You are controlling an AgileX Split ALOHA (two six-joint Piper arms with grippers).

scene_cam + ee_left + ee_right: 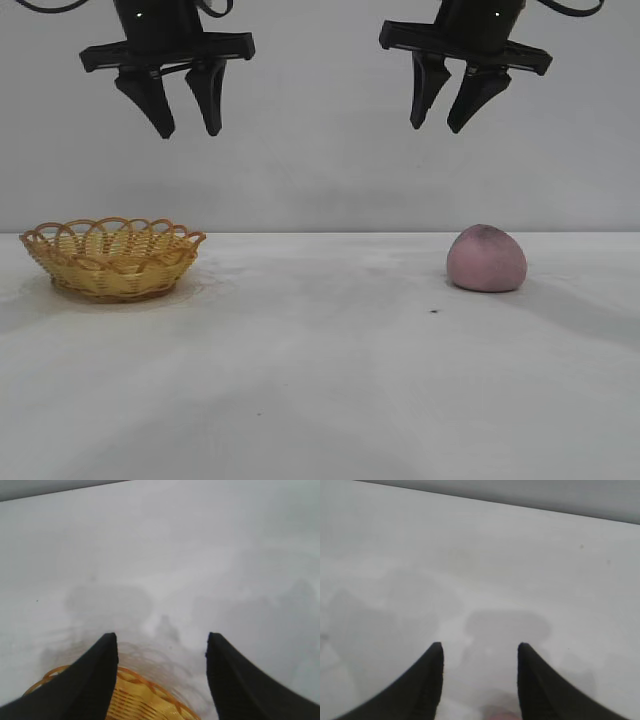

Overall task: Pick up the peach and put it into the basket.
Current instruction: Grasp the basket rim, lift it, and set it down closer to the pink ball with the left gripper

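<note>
Nothing started yet. Peach (486,259) resting on the white surface (320,380), off to the right side of the exterior view, dark-speckled top turned upward and slightly left. Basket (112,259) sitting well apart on the left side, upright, apparently with nothing in it, though the inside hardly shows from this low angle.

Right hand (452,125) hanging high above the peach, fingers parted partway, holding nothing. In the right wrist view only a faint pink blur between the fingertips (429,680) at the picture's edge, probably the top of the peach, too soft to be sure. Left hand (190,130) likewise high up, above and just right of the basket, also partly spread and with nothing in its grip; basket rim (145,687) visible between its fingers.

Risks from here:
- Opening looks narrow against the peach; coming down without spreading wider likely means fingertips landing on top and pushing or rolling it away.
- Rounded, matte lump: an off-centre pinch could squeeze it out sideways.
- Long carry across the surface; a weak hold could drop it short of the basket.
- Shallow, light basket: releasing at the rim could tip it or let the peach roll back out.
</note>
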